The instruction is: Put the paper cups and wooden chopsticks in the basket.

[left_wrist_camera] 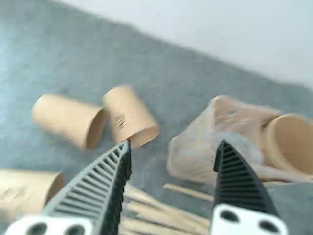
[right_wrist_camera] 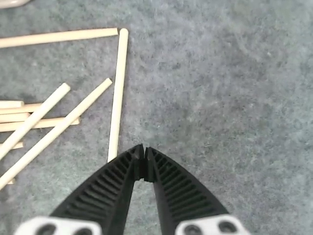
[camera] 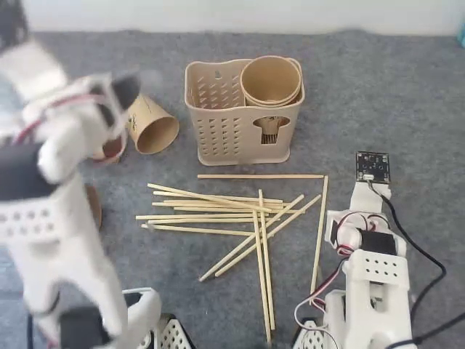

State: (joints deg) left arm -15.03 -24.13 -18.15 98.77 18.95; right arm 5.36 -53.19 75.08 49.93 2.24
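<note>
- The left fingers are spread wide apart and hold nothing. They hang above the grey surface, and the basket sits beyond the gap between them.
- A paper cup lies on its side just past the tip of one finger. A second cup lies beside it, and a third cup lies nearer the camera. None of them touches the fingers.
- The left arm rears up over the left side of the surface, with its wrist above the fallen cups.
- The right fingers are pressed together, empty, and point down at bare surface.
- The middle of one chopstick lies just beside their tips, apparently not touching.
- The right arm sits low and folded at the near right edge, next to the rightmost stick.
- The loose chopsticks lie scattered and crossed in front of the basket, between the two arms.
- The basket stands upright with a stack of cups in its right compartment.
</note>
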